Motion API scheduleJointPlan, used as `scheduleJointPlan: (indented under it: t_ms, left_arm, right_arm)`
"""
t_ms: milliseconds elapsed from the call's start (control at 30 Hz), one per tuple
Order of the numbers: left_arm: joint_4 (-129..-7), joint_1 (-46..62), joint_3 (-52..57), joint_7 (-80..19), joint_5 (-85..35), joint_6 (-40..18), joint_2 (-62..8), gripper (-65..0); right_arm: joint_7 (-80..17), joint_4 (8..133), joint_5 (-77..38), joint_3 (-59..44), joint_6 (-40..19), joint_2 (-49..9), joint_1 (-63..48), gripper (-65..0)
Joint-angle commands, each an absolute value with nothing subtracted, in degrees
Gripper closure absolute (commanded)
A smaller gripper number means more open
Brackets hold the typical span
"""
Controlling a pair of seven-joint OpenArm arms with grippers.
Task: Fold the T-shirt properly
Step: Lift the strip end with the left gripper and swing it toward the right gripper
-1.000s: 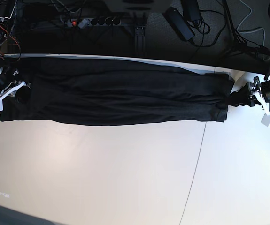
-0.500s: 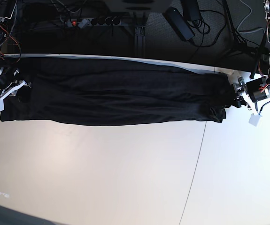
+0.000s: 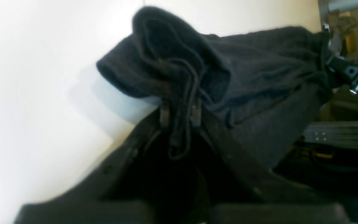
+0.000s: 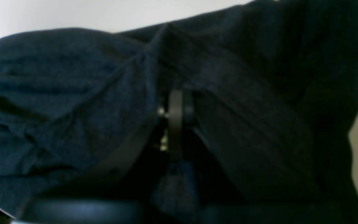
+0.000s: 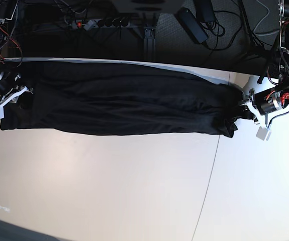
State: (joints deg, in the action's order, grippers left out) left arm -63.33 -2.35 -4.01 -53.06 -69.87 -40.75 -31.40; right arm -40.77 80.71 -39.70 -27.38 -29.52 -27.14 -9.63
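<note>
Graphic: hidden, T-shirt [image 5: 124,98] folded dark.
Left gripper [image 3: 179,113]: clenched on bunched hem.
Right gripper [image 4: 176,109]: clenched, pinching fabric.

You see dark, narrow fingers [image 3: 164,113] on the left gripper [image 5: 243,111], a silver motor housing with red wiring behind it, and a white tag-like block below. The right gripper [image 5: 23,100] has a white bracket, silver cylinder, and red-orange wires behind.
</note>
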Motion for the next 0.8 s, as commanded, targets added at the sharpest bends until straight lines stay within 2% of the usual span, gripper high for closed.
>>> scheduleJointPlan:
  t_ms: [0,267,467,633,767]
  left_arm:
    - [-63.4,-3.3,-3.9,-53.6,-67.2,-40.0,-32.1,0.0]
    - [-62.7,-11.9,-3.9,-55.3,-61.3,-40.0,-32.8,0.0]
    - [-57.1,-19.9,-3.9,-54.7,-56.4,-40.0,-32.9,0.0]
    - [-50.3,-27.4,-4.0,-51.7,-50.7,-40.0,-32.9,0.0]
    - [-49.1,-33.2,-4.8,-46.6,-40.1,-40.0,-33.5,0.0]
  right_arm:
    - [-40.4,81.5,-41.5,-27.8,-33.4,-28.4,-8.9,0.0]
    - [-42.9,84.4,-44.6,-30.4,-33.4,-28.7,-8.9,0.0]
    - [-44.2,88.6,-47.0,-34.1,-33.5,-28.7,-9.0,0.0]
    - [-45.1,90.8,-48.0,-36.5,-33.5,-28.7,-9.0,0.0]
    - [-45.1,91.0,-48.0,-37.2,-33.5,-28.7,-9.0,0.0]
